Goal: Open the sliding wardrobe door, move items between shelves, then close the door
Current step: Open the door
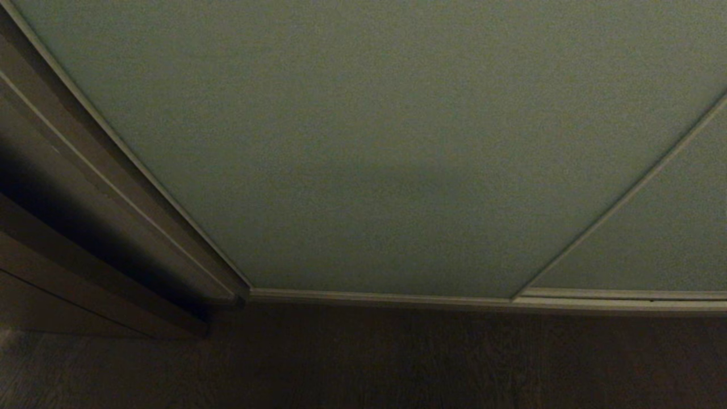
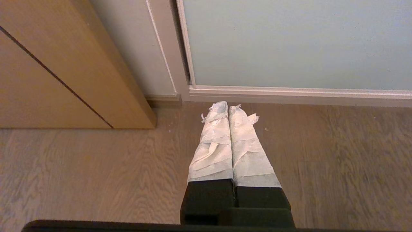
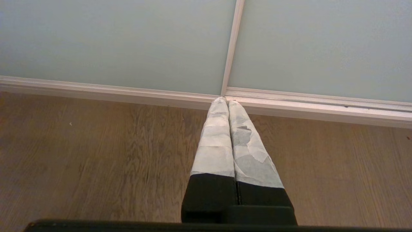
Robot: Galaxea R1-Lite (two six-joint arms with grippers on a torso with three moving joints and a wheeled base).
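Nearest to the robot, both arms hang parked and point mostly forward at the wardrobe, neither one in the head view. The left gripper point(image 2: 228, 108) has its two cloth-wrapped fingers point(image 2: 214, 145) pressed flat together with nothing between them, hovering above the boards near the bottom left corner of the wardrobe. The right gripper point(image 3: 227, 101) is clenched the same way and empty, its tips aimed at the spot where two panels meet. Both look folded away because no reach has begun; the wrapping on the fingers probably gives a softer, grippier touch.

Beyond the floor runs the pale bottom rail point(image 1: 386, 296) that the panels slide along. Above it the sliding wardrobe door point(image 1: 363, 142) fills most of the head view and stands fully closed, its left edge against the dark wooden frame point(image 1: 113, 187). A second panel point(image 1: 670, 233) sits beside it to the right, parted by a slim pale strip. With the door shut, the toys and shelves behind it are hidden, so opening it is likely the first step, and it is not yet started.
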